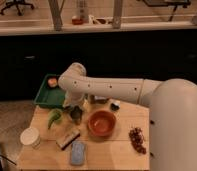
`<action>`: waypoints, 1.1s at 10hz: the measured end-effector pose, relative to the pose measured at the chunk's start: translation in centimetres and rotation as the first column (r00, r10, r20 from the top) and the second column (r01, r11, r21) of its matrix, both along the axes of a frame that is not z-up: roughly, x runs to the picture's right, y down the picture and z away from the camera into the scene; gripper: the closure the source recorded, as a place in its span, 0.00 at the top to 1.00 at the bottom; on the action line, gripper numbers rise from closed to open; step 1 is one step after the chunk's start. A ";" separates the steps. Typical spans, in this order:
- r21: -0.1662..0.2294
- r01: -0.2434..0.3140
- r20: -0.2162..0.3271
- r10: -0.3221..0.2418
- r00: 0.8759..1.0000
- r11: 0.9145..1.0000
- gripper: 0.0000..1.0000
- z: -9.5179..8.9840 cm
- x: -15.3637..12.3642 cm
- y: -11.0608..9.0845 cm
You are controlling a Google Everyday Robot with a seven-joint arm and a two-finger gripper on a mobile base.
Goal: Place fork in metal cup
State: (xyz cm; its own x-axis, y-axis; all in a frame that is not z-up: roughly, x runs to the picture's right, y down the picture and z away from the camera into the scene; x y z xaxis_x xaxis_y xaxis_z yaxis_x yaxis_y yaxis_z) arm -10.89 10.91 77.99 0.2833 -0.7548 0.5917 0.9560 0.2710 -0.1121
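The gripper [75, 105], whose grip I cannot tell, hangs over the metal cup [76, 117], at nine o'clock from the orange-brown bowl [102, 124]. It should stay centred and descend vertically.

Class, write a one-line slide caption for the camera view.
Robot arm reaches across the wooden table, its gripper at the metal cup, beside the orange-brown bowl.

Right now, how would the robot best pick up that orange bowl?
Take the bowl by the rim farthest from the cup, from straight above: it sits upright and open, probably too wide to span whole, and that side is free. The gripper hangs just over the cup.
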 end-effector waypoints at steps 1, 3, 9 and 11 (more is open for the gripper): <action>0.000 0.000 0.002 0.000 1.000 1.000 0.79 0.0 0.0 0.0; -0.001 0.004 0.007 -0.004 1.000 1.000 0.79 0.0 -0.1 0.0; -0.007 0.010 0.006 -0.010 1.000 1.000 0.79 0.0 -0.2 0.0; -0.007 0.010 0.007 -0.010 1.000 1.000 0.79 0.0 -0.2 0.0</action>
